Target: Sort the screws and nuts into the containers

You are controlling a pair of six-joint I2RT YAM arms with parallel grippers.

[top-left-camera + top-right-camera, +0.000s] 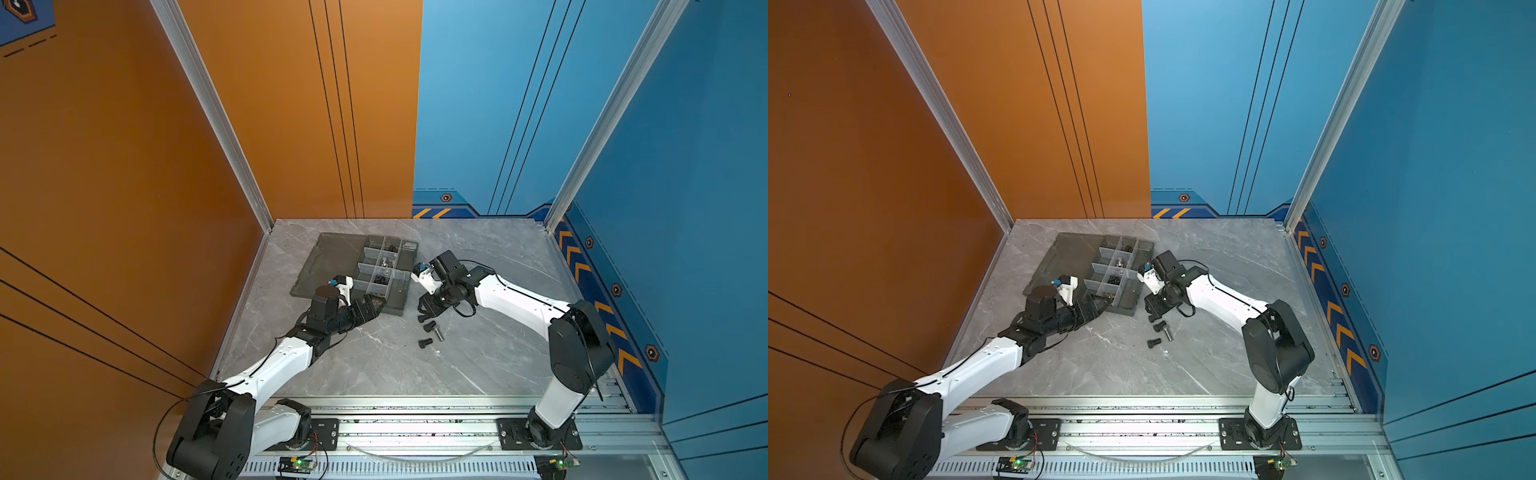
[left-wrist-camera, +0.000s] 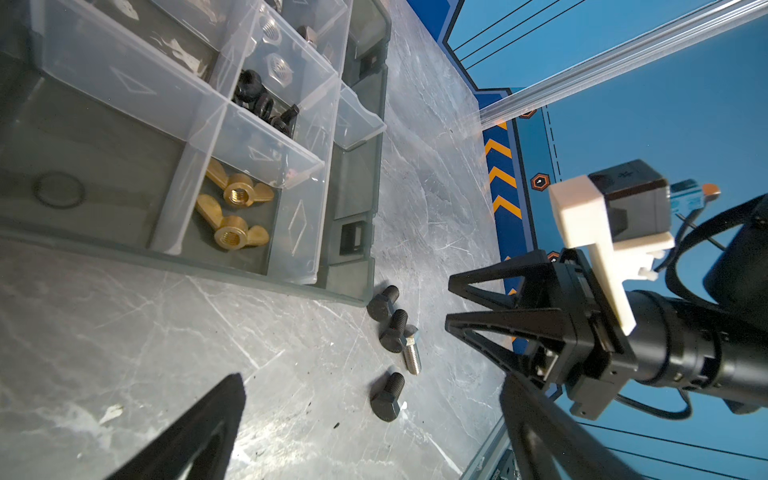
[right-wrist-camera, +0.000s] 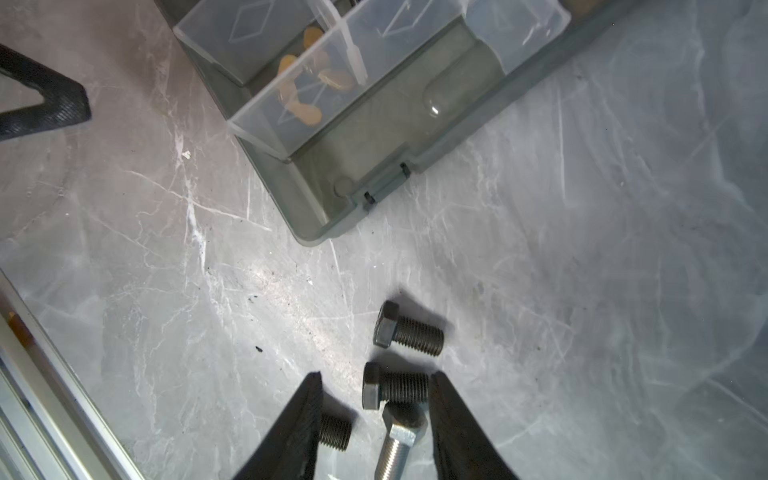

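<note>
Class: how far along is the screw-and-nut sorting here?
Done: brass wing nuts, black nuts, silver nuts in separate tray cells. In hand: nothing; right gripper over the bolts, jaws open. Left: three black screws, one silver screw on the table.

Four screws (image 1: 429,326) lie flat at centre frame in both top views, just below the tray's (image 1: 401,293) lower right corner. Three are black; the silver screw (image 3: 395,449) touches one. Separate cells hold brass wing nuts (image 2: 235,208), black nuts (image 2: 257,99) and silver nuts (image 2: 277,68).
</note>
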